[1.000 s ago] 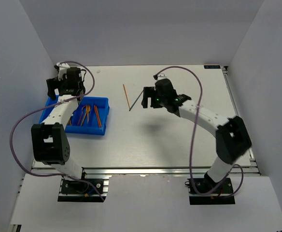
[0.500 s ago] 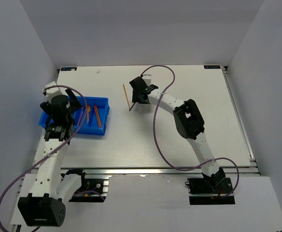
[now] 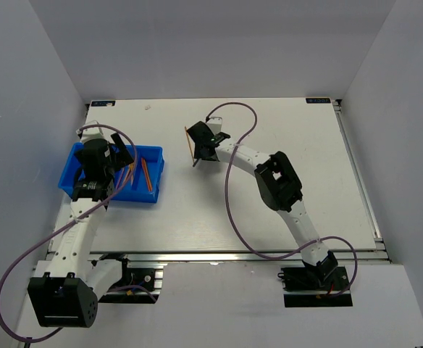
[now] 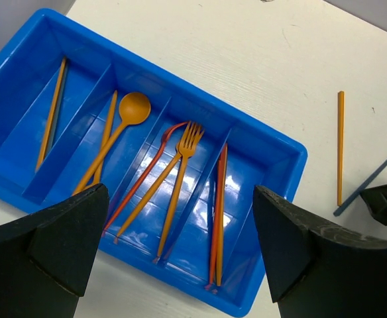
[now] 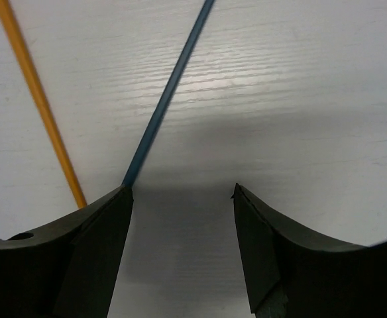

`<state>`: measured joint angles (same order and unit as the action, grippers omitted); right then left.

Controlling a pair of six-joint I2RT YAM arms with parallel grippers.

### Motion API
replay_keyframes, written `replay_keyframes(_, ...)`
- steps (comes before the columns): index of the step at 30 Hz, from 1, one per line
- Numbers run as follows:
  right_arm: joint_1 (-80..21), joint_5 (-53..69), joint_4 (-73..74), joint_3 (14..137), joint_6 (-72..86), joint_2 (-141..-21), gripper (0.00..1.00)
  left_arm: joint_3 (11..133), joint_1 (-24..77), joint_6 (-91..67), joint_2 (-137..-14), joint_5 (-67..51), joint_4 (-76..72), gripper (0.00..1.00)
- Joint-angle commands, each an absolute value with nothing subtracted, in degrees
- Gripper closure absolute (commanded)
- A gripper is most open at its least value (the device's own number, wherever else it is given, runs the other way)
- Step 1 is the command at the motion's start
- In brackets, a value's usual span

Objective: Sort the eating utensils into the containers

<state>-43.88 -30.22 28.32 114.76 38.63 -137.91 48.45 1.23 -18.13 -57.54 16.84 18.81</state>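
The left gripper (image 4: 180,199) hangs over the shallow bright blue rectangular plastic bin (image 4: 21,50), which sits near the left edge of the white wood-grain table (image 3: 182,217). Its two black fingers (image 4: 54,245) are spread wide with nothing between them. In the left wrist view the bin's four narrow compartments lie side by side. The leftmost holds a thin orange binned stick (image 4: 51,112). The next holds a round-bowled orange plastic spoon (image 4: 132,109) with another slim orange piece beside it. The third holds an orange plastic fork (image 4: 188,139) next to a red-orange utensil with a curved head. The rightmost holds a few slim orange and red pieces (image 4: 219,205) lying close together. Outside the bin, to its right on the bare table, a loose orange plastic stick (image 5: 41,106) and a dark blue plastic stick (image 5: 171,86) lie flat in a V, drawing together at their near ends. The right gripper (image 5: 180,192) is low over the table at that spot, its jaws parted and holding nothing, with bare table showing in the gap. The blue stick's near end meets the tip of the finger (image 5: 94,252) on the left of the right wrist view, and the orange stick ends just outside that same finger
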Motion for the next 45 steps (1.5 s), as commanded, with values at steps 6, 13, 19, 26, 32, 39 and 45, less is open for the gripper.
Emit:
replay_keyframes(6,-45.0,-31.3,35.1,129.0,40.8,-143.9,0.41,48.3,1.1,-18.6,-56.6,14.2,17.9,0.02)
replay_keyframes(13,-44.2,-30.1,32.3,120.0,43.3,-141.5,0.47,48.4,1.1,-18.6,-56.7,13.8,17.8,0.02)
replay_keyframes(19,-43.1,-27.0,36.7,122.2,40.8,-144.3,0.65,48.3,1.1,-18.6,-56.5,14.1,17.9,0.02)
replay_keyframes(26,-40.5,-21.1,29.7,100.3,35.4,-134.2,0.74,48.9,1.1,-18.8,-57.0,12.8,18.3,0.02)
replay_keyframes(32,-39.0,-13.7,31.3,88.3,22.3,-129.3,0.79,48.4,1.1,-21.2,-57.6,4.3,20.3,0.02)
replay_keyframes(39,-38.7,-6.8,26.4,73.9,16.8,-125.1,0.84,46.0,3.9,-25.4,-54.0,0.5,20.1,0.02)
replay_keyframes(45,-38.9,-9.0,25.8,73.0,15.7,-123.8,1.0,43.3,7.7,-31.0,-52.7,-4.8,16.5,0.02)
